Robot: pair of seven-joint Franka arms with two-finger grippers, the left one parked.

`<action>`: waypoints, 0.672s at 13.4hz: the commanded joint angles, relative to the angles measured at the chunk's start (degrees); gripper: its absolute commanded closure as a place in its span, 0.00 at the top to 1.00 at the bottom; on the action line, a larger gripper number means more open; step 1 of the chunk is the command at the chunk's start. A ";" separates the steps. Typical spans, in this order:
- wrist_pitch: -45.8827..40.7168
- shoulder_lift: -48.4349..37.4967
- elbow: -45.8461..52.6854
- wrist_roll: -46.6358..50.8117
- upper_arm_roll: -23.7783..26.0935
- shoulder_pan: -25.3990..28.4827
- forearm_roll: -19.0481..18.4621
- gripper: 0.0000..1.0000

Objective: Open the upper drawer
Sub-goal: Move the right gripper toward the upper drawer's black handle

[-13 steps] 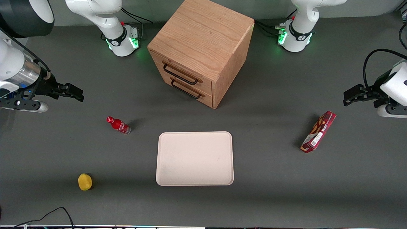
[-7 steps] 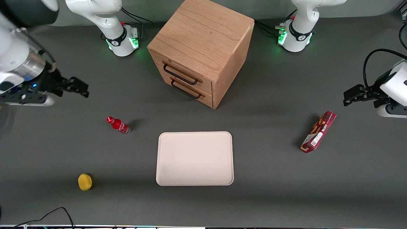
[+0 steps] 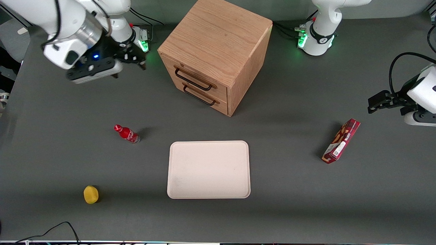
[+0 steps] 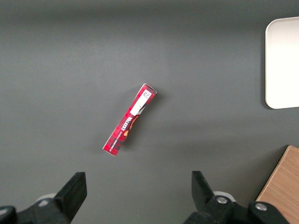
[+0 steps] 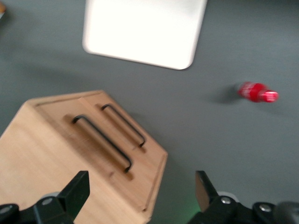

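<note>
Currently tool (image 3: 136, 61) spread wide, empty, hovers beside cabinet (image 3: 218, 37), clear of it. Upper drawer (image 3: 196, 79) shut, above lower drawer (image 3: 203, 97). Advice: drop level with handle (image 5: 101, 142), square fingers across bar, pull straight out.

- Dark grey table (image 3: 289, 204) is occupied by: oak cabinet (image 3: 218, 44), white tray (image 3: 208, 169), red bottle (image 3: 126, 133), yellow ball (image 3: 91, 194), red box (image 3: 341, 141).
- Gripper (image 3: 138, 59) is held above the table, beside the cabinet.
</note>
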 commanded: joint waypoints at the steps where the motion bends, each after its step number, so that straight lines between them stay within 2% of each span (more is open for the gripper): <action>1: -0.56 1.44 1.51 -2.55 6.77 -0.17 2.11 1.00; 2: -0.47 2.84 1.51 -4.90 8.36 -0.17 2.28 1.00; 6: -0.38 6.71 -0.24 -28.26 9.17 -0.17 3.34 1.00; 9: 2.32 9.44 -3.75 -35.41 8.56 -0.87 4.31 1.00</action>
